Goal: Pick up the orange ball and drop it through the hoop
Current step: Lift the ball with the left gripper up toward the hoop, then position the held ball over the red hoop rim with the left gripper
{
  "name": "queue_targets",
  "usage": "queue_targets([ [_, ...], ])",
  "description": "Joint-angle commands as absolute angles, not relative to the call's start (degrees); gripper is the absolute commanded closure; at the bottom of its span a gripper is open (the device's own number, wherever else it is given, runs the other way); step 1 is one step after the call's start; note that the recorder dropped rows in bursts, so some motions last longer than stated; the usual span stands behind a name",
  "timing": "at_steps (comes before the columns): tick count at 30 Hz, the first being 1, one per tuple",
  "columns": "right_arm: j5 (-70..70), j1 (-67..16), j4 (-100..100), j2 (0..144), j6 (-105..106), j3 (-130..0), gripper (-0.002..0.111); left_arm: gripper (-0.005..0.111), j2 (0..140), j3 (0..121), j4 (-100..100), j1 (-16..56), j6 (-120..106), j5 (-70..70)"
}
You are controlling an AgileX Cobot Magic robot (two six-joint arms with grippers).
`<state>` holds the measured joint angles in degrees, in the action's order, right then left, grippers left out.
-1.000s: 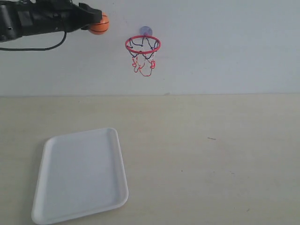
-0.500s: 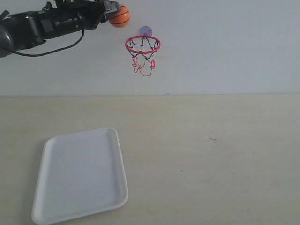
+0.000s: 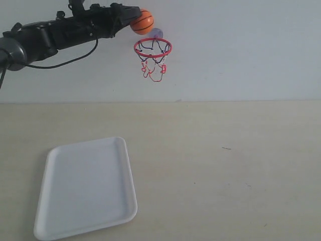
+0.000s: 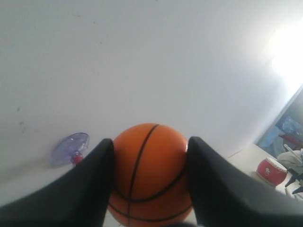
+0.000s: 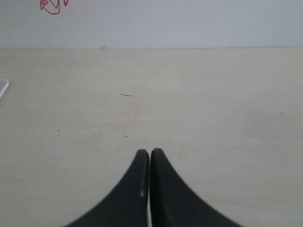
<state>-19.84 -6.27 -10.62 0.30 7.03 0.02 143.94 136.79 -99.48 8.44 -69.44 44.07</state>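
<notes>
My left gripper (image 3: 136, 20) is shut on the orange ball (image 3: 143, 22), high against the white wall. The ball hangs just above the left part of the hoop's red ring (image 3: 152, 48). The hoop's string net dangles below the ring, and its bluish suction cup (image 3: 157, 33) sits behind the ball. In the left wrist view the orange ball (image 4: 150, 174) fills the gap between the two black fingers (image 4: 90, 189), with the suction cup (image 4: 70, 148) beside it. My right gripper (image 5: 149, 153) is shut on nothing above the bare table; the exterior view does not show it.
A white rectangular tray (image 3: 85, 188) lies on the beige table at the front left. A strip of the hoop's net (image 5: 53, 5) shows at the edge of the right wrist view. A small dark mark (image 3: 226, 148) sits on the table to the right.
My left arm has carried the ball to the right and slightly up, from well left of the hoop to just over the ring's left side. The right gripper was already shut and has not moved.
</notes>
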Motion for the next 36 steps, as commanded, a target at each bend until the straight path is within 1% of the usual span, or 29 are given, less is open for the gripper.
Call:
queue_targets([
  [1, -19.8, -6.4, -10.2, 0.0, 7.4, 0.0, 0.109, 0.103, 144.0, 137.2, -97.3, 8.9, -68.9, 46.5],
  [7, -19.8, -6.4, -10.2, 0.0, 7.4, 0.0, 0.109, 0.103, 144.1, 137.3, -93.1, 9.4, -68.9, 43.9],
  [21, -19.8, -6.4, -10.2, 0.0, 7.4, 0.0, 0.109, 0.103, 144.3, 137.3, -88.7, 9.4, -69.3, 44.5],
  [29, -19.8, -6.4, -10.2, 0.0, 7.4, 0.0, 0.109, 0.103, 144.3, 137.3, -92.3, 9.4, -68.6, 37.6],
  [33, -19.1, -6.4, -10.2, 0.0, 7.4, 0.0, 0.109, 0.103, 145.2, 137.3, -92.3, 9.4, -69.2, 43.8],
  [36, -19.1, -6.4, -10.2, 0.0, 7.4, 0.0, 0.109, 0.103, 146.4, 137.3, -92.7, 9.4, -69.2, 44.6],
])
